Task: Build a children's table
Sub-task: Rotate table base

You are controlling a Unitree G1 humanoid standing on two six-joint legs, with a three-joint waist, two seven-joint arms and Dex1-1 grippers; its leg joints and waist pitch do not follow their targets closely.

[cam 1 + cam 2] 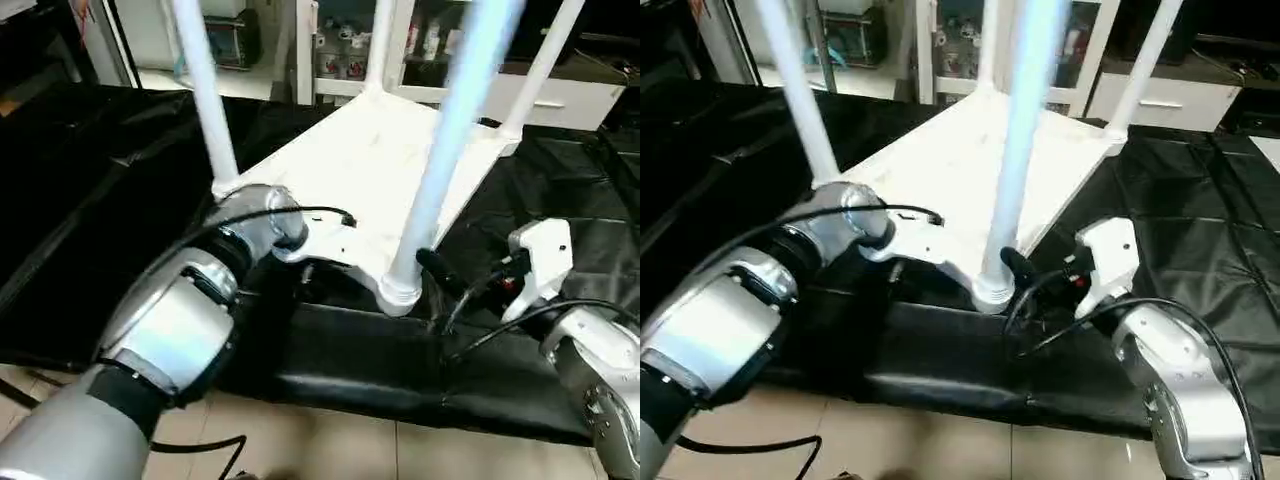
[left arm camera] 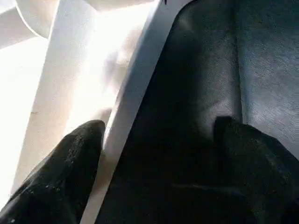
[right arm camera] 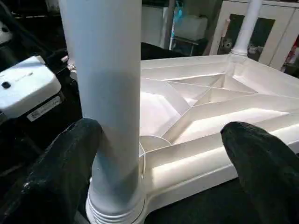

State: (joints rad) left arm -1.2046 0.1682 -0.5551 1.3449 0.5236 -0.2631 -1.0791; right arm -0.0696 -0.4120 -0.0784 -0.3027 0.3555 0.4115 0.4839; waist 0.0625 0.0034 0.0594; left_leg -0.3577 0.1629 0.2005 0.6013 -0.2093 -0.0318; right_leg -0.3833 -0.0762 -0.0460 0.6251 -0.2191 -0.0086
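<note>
- While I look down over both forearms, the children's table (image 1: pixel 370 160) lies upside down on the black-covered worktable (image 1: pixel 110 170), ribbed underside facing up, one corner toward me and the opposite corner toward the far cabinets (image 1: pixel 560 95).
- All four legs stand in their corner sockets with their long axes running straight up, out past the top of my view: near leg (image 1: pixel 440 170), left leg (image 1: pixel 205 90), far leg (image 1: pixel 380 40), right leg (image 1: pixel 540 65).
- My left gripper (image 2: pixel 154 154) sits at the tabletop's near-left edge with jaws wide apart; one finger (image 2: pixel 70 168) lies over the white rim, the other (image 2: pixel 252 158) over the black cover, so the edge passes between them, and I see nothing clamped.
- My right gripper (image 3: pixel 163 158) is also spread wide at the near corner; its left finger (image 3: pixel 65 163) is just beside the near leg's base, touching or almost, and the other (image 3: pixel 261 163) stands well apart over the tabletop edge.
- Nothing is held in either gripper.
</note>
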